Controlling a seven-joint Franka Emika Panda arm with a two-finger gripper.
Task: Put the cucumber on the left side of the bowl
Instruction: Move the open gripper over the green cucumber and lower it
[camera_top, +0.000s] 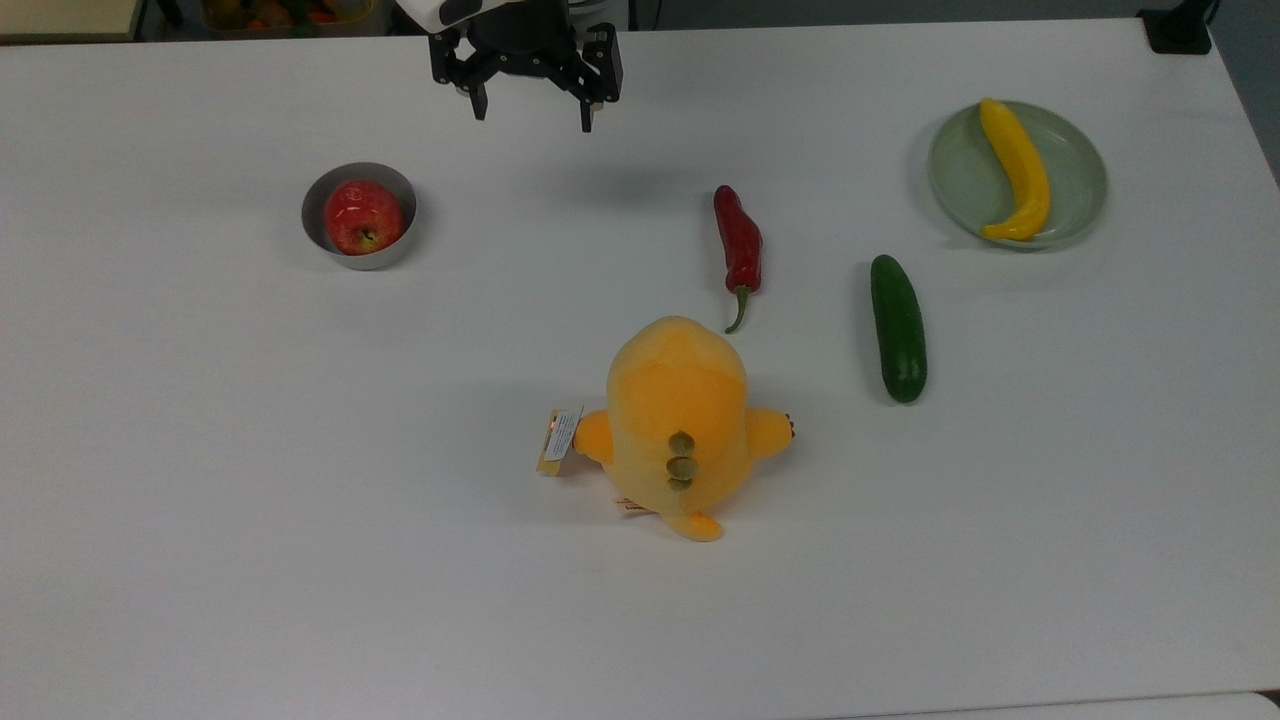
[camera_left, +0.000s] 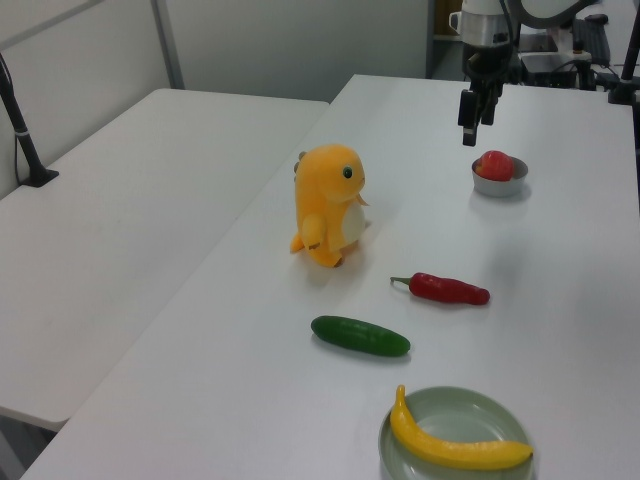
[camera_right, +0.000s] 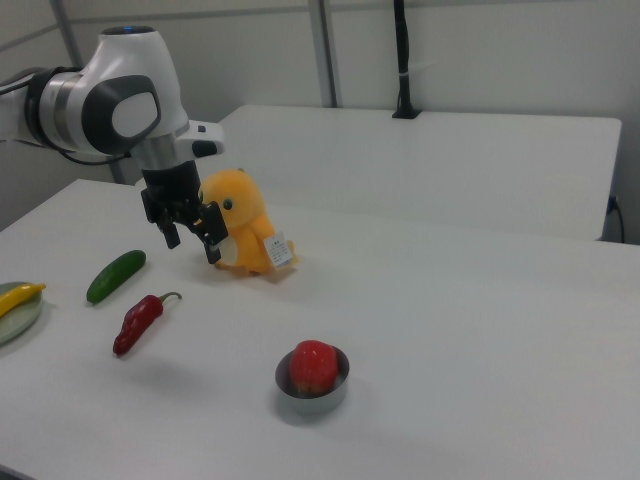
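Even, bright overhead light gives soft faint shadows on the white table (camera_top: 300, 500), without glare.

No legible text, brand, number or sign appears on any object. The one printed item is a small white-and-tan paper hang tag (camera_top: 558, 440) attached to the orange plush toy (camera_top: 678, 420), at the toy's left side in the top view; its markings are too small to read. In the right view the tag (camera_right: 277, 249) hangs at the toy's right.
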